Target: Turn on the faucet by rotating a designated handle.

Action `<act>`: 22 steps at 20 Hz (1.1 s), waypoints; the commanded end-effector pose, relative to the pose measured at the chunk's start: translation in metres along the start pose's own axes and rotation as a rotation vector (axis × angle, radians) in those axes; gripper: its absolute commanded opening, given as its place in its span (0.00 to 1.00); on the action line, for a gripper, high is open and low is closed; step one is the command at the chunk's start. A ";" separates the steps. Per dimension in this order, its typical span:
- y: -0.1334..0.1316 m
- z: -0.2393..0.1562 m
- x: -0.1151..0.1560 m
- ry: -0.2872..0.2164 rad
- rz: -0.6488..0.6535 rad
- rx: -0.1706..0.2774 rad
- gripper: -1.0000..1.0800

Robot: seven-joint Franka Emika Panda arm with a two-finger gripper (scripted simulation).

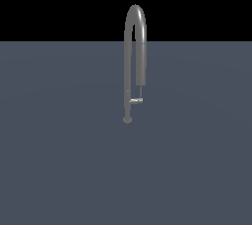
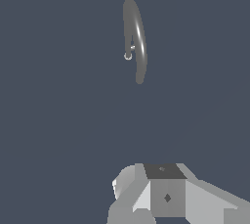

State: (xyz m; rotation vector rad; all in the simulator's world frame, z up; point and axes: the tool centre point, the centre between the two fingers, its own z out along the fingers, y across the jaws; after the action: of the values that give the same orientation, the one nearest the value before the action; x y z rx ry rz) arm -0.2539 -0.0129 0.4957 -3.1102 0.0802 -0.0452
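Observation:
A tall grey faucet [image 1: 128, 67] stands on the flat grey-blue floor [image 1: 59, 160], its arched spout curving over and down into a thick sleeve [image 1: 141, 64]. The handle [image 1: 136, 100] is a short light-silver stub low on the stem, pointing toward the exterior view's right. The exterior view shows neither the arm nor the gripper. In the wrist view the faucet [image 2: 139, 37] is small and far off, with the handle [image 2: 131, 49] just visible beside its base. Blocky pale parts of my gripper [image 2: 163, 179] fill the frame's edge, well apart from the faucet, and the fingers cannot be made out separately.
The floor [image 2: 58, 120] spreads evenly around the faucet in both views. A black background lies beyond its far edge in the exterior view. No other objects show.

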 end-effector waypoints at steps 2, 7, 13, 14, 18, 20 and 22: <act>0.000 0.000 0.000 0.000 0.000 0.000 0.00; 0.000 0.001 0.005 -0.012 0.010 0.009 0.00; -0.001 0.004 0.019 -0.050 0.042 0.037 0.00; -0.001 0.005 0.022 -0.059 0.049 0.044 0.00; -0.001 0.010 0.038 -0.101 0.085 0.076 0.00; -0.001 0.013 0.048 -0.127 0.106 0.095 0.00; -0.001 0.016 0.059 -0.156 0.130 0.116 0.00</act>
State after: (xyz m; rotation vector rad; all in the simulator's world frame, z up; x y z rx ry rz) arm -0.2029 -0.0141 0.4837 -2.9921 0.2407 0.1573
